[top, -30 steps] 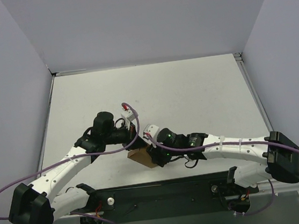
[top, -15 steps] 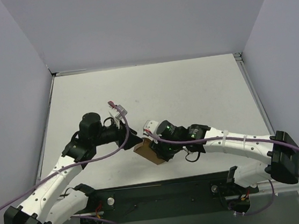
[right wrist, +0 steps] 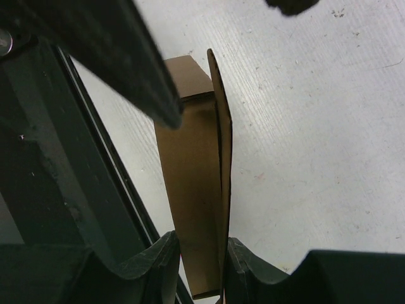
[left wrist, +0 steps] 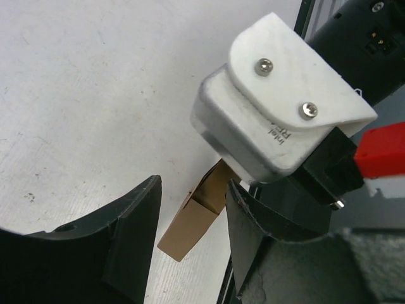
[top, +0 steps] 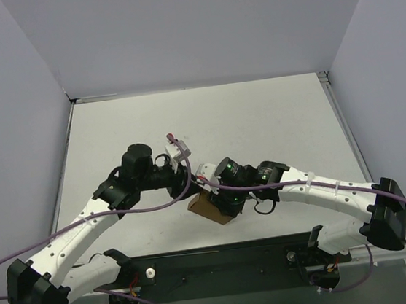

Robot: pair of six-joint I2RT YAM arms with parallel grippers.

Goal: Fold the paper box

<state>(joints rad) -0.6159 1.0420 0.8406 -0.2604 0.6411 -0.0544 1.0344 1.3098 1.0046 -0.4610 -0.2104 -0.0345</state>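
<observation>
While my right gripper (right wrist: 200, 254) is pinched tight on the small, thin brown cardboard paper box (right wrist: 193, 183), near the front edge of the matte white table (top: 258, 123), I'd bring the half-open, empty left gripper (left wrist: 192, 190) squarely onto the loose flap (thin, springy stock, I'd guess), pressing slowly along its crease
</observation>
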